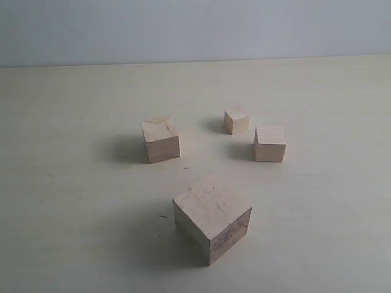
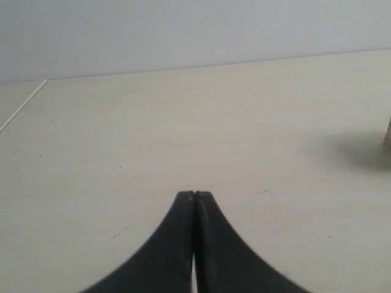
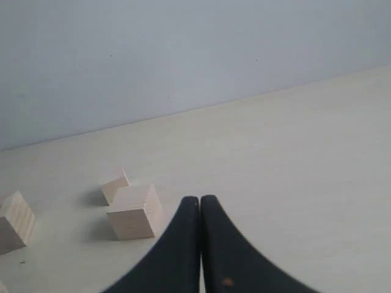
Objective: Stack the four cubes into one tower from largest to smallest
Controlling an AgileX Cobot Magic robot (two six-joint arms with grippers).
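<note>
**Cubes unstacked, each standing apart on the surface [image 1: 73,232]; both hands closed and holding nothing.**

The largest cube [image 1: 212,217] is nearest the exterior camera. The second cube [image 1: 161,139] is behind it to the left, the third cube [image 1: 269,143] behind to the right, and the smallest cube [image 1: 236,119] farthest back. The right hand [image 3: 200,198], jaws pressed together, is held above the table with no cube near its tips. The left hand [image 2: 193,195], likewise closed, is well apart from the cubes.

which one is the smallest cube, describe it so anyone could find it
On the pale table, the largest cube sits nearest the exterior camera. Of the three cubes behind it, the smallest cube lies farthest back, close beside the right-hand cube, and is clearly the littlest.
</note>
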